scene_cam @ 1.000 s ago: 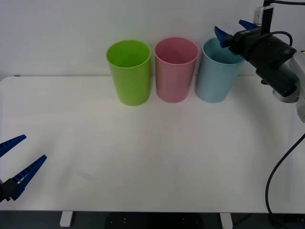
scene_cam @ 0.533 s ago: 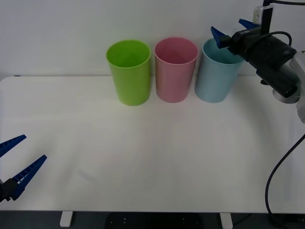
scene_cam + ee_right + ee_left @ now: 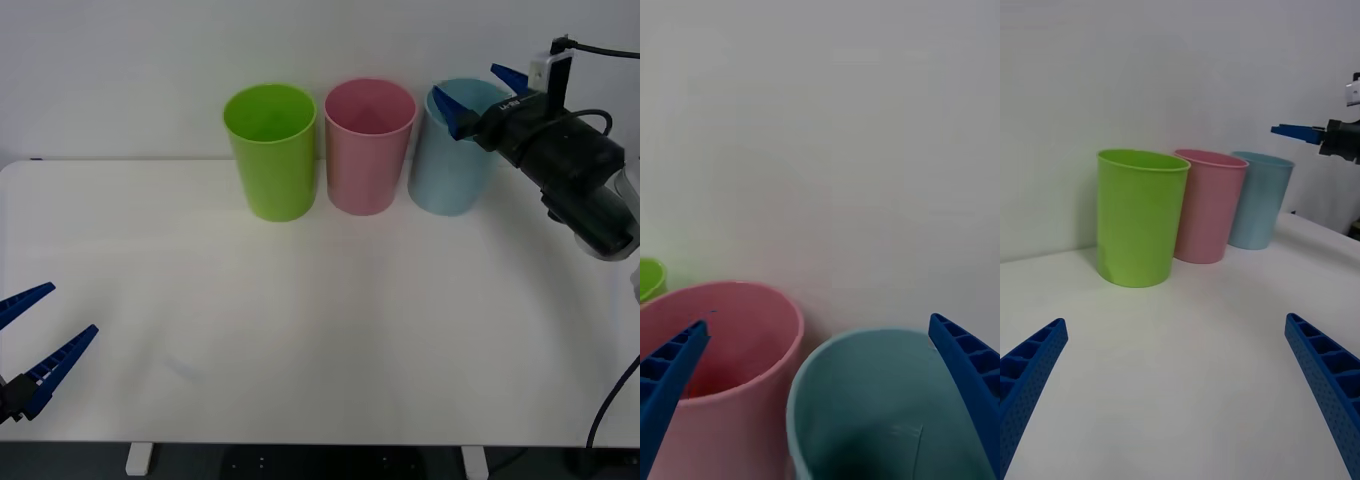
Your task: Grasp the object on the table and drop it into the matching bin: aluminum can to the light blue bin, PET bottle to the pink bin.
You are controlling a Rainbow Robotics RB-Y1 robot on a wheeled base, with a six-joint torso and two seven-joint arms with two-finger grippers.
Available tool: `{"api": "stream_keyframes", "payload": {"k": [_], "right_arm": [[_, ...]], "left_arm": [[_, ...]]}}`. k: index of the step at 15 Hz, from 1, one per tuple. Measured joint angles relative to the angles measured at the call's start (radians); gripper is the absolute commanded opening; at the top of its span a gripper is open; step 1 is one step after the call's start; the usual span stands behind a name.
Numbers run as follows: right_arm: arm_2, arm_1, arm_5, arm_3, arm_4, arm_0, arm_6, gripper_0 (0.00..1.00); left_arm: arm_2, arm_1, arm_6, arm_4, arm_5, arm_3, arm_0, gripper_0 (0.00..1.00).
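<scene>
At the far right of the wide, flat, round-cornered white table [image 3: 320, 320], raised at rim height: right gripper [image 3: 470, 85], its 2 blue ribbed fingers spread wide apart, clamped on nothing. One fingertip over the near-left part of the rim of the tall, tapered, round plastic light blue bin [image 3: 450, 170], the other past the far-right part of that rim, with the bin's open mouth in between. Black wrist and arm behind it, slanting away toward the right edge, cable trailing off.

From the right wrist: right gripper [image 3: 818, 322] with fingers at both lower corners, looking level at the wall, the light blue bin's mouth low in view; inside pale teal near the rim, dark toward the bottom, contents impossible to make out. Just beside it, the tall, tapered, round plastic pink bin [image 3: 737, 352], and past that a sliver of the lime green round plastic bin [image 3: 650, 277].

Along the far edge of the table, against the plain white wall [image 3: 120, 60], 3 bins upright in 1 row, from left to right: lime green bin [image 3: 270, 150], pink bin [image 3: 365, 150], light blue bin. All close together.

At the near left corner, well above the table: left gripper [image 3: 70, 308], parked, fingers likewise parted and holding nothing. From the left wrist: left gripper [image 3: 1176, 321], with the 3 bins well ahead across bare tabletop.
</scene>
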Motion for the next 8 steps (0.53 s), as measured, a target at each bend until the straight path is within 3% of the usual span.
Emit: {"api": "stream_keyframes", "payload": {"k": [8], "right_arm": [[-0.007,-0.031,-0.045,-0.343,-0.005,0.367,0.029,1.0]], "left_arm": [[0.0,0.0,0.0,0.0,0.0,0.0,0.0,1.0]]}}
